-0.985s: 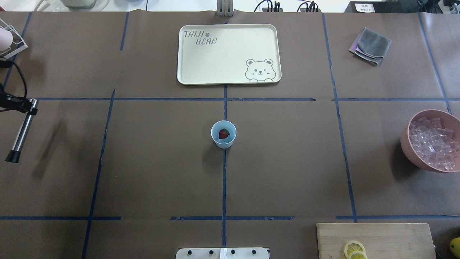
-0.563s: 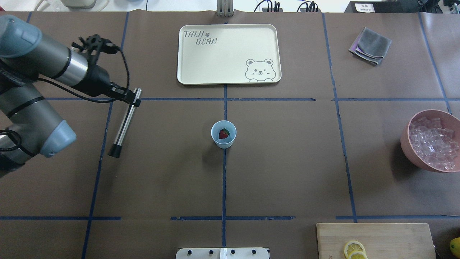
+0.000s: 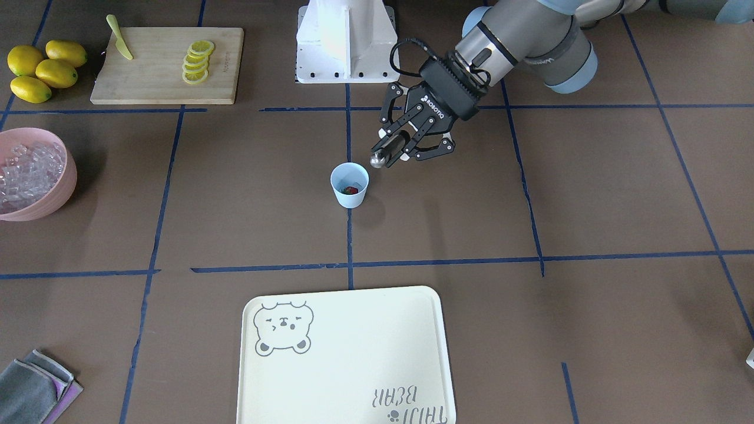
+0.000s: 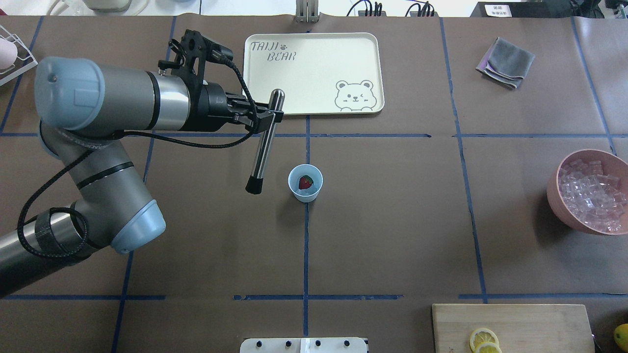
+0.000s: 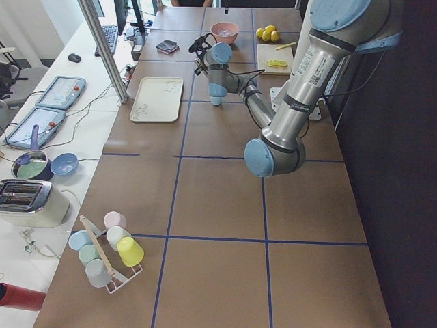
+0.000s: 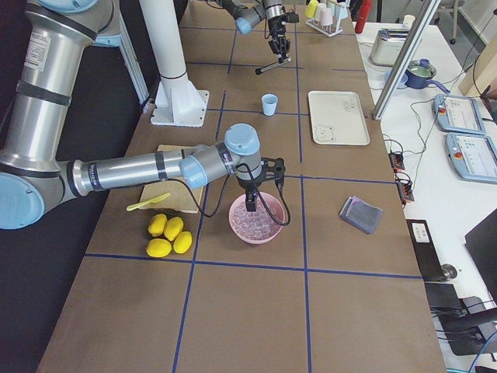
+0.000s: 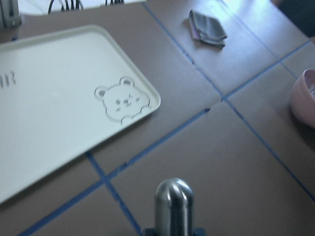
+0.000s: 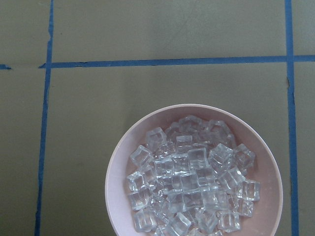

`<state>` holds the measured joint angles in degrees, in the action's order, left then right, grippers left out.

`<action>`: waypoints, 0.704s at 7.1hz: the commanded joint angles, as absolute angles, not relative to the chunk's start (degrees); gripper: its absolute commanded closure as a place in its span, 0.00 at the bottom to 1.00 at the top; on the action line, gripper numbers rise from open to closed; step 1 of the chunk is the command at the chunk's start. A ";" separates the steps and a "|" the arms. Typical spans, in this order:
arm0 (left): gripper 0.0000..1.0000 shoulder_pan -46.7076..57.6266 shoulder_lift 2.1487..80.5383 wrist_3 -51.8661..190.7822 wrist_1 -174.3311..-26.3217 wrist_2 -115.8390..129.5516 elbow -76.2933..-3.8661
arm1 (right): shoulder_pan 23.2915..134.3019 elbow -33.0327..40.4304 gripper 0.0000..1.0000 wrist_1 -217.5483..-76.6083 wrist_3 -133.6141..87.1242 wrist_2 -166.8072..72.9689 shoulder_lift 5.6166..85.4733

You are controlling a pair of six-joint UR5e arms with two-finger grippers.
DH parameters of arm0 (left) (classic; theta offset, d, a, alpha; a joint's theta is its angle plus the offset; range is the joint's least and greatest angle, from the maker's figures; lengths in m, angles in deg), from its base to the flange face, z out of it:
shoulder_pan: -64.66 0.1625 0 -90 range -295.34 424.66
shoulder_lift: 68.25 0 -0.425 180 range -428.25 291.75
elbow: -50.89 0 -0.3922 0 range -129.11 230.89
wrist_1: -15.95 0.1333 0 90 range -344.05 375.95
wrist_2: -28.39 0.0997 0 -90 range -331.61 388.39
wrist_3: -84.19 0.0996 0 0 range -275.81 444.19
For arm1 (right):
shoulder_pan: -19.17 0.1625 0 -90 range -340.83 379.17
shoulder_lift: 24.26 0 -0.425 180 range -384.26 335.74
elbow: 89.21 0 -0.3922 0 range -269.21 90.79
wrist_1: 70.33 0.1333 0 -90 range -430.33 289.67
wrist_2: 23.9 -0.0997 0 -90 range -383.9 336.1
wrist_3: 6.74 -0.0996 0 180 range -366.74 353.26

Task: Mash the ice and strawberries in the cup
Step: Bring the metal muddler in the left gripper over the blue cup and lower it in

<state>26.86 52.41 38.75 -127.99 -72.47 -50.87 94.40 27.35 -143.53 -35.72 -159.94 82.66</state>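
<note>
Looking at the front-facing view: the left gripper [image 3: 393, 150] is clamped on a slim silver metal muddler with a black tip [image 3: 377, 159], held just beside the small pale-blue plastic cup [image 3: 350, 197], which sits mid-table with the red strawberry [image 3: 351, 189] inside.

Overhead, the muddler hangs tilted, tip down, near the cup but outside it. I'd guess that's staging for lining up over the mouth. Can't spot ice in the cup.

Exterior right: the right gripper [image 6: 251, 203] hovers over the big pink bowl [image 6: 235, 227] of clear ice cubes [image 6: 255, 225], probably to grab some. It's open.

Right wrist cam stares straight down at that ice.
</note>
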 commanded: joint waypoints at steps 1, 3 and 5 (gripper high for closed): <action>0.99 34.99 52.51 38.92 -133.98 -51.70 -52.72 | 94.49 27.51 0.01 -143.54 -35.83 -159.86 82.53; 1.00 41.17 50.16 42.06 -135.65 -45.44 -53.18 | 94.49 27.69 0.01 -143.46 -35.84 -159.86 82.52; 1.00 42.15 49.96 48.93 -137.94 -41.34 -52.65 | 94.49 27.60 0.01 -143.46 -35.84 -159.86 82.52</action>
